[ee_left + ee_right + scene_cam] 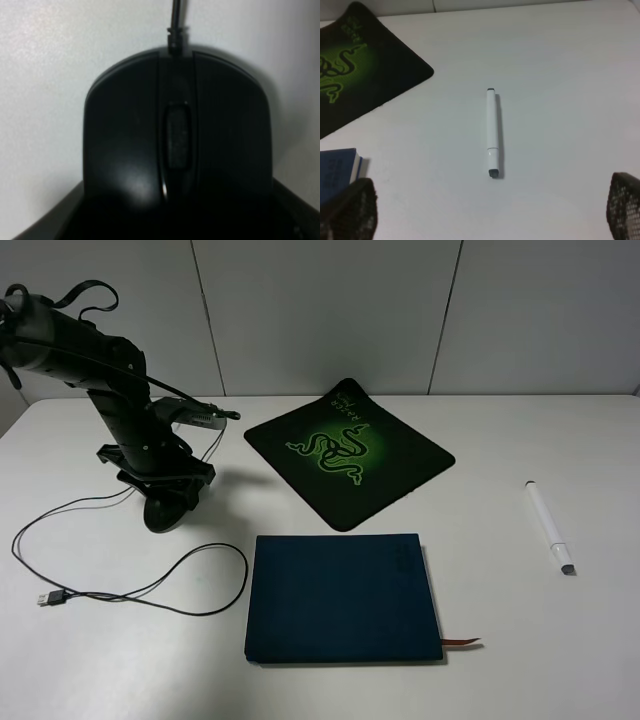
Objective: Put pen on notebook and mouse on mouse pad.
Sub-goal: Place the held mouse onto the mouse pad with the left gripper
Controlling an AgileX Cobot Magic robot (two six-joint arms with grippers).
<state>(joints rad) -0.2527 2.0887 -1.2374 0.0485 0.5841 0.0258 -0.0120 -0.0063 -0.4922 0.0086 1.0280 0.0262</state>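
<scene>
The mouse (175, 145) sits at the left of the table (500, 660), and as far as I can tell it rests on the surface. The jaws of my left gripper (168, 502) are clamped on its sides, and its wheel and cable end point away from my wrist. Its cable (215, 575) trails off in a loose loop, away from the wall (320, 310), to the USB plug (48, 598).

The mouse pad (420, 455) lies to my right and nearer the wall. It is well apart from the mouse, with one corner aimed at it, so I judge the carry runs rightward with the cable dragging behind. The notebook (340, 598) lies in front of the pad, farther from the wall, off that path.

The pen (491, 132) lies far over on the right, below my right gripper (487, 205). That gripper's fingers (350, 210) stand spread and empty, and the pen's long axis crosses the line between them, so that arm is the nearer one for it
</scene>
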